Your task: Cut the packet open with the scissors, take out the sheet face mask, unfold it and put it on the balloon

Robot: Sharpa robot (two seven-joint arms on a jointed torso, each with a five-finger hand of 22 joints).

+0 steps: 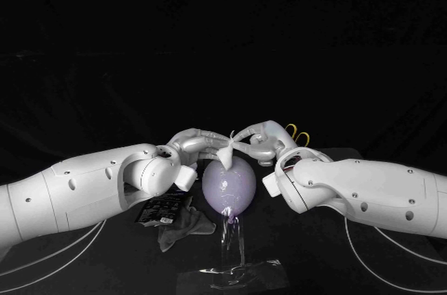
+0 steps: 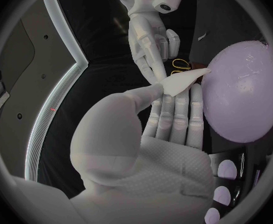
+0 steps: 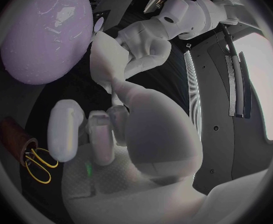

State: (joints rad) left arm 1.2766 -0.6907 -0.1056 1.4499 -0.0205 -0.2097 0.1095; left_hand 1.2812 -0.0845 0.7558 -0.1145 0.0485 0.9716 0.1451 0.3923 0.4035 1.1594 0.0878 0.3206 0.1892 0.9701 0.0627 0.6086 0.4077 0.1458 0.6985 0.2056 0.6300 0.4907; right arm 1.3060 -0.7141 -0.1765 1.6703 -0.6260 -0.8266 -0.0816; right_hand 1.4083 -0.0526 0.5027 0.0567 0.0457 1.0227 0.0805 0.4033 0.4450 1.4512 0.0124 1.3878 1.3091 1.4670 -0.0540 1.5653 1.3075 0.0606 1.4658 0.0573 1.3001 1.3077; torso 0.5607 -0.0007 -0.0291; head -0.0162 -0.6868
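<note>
A pale purple balloon (image 1: 228, 185) stands on a clear stand (image 1: 233, 272) in the middle of the table. Just above its far end my left hand (image 1: 196, 142) and right hand (image 1: 263, 142) meet, each pinching the folded white sheet mask (image 1: 228, 150). In the left wrist view the left hand (image 2: 174, 117) holds the mask (image 2: 183, 80) between thumb and fingers beside the balloon (image 2: 245, 92), and the right hand (image 2: 152, 40) reaches in to its tip. The black packet (image 1: 160, 210) lies to the left of the balloon. The yellow-handled scissors (image 1: 298, 135) lie behind the right hand.
A crumpled grey sheet (image 1: 187, 227) lies by the packet, near the balloon's front end. The right wrist view shows the balloon (image 3: 46, 35), the left hand (image 3: 149, 40) and the scissors (image 3: 37, 164) on a brown holder.
</note>
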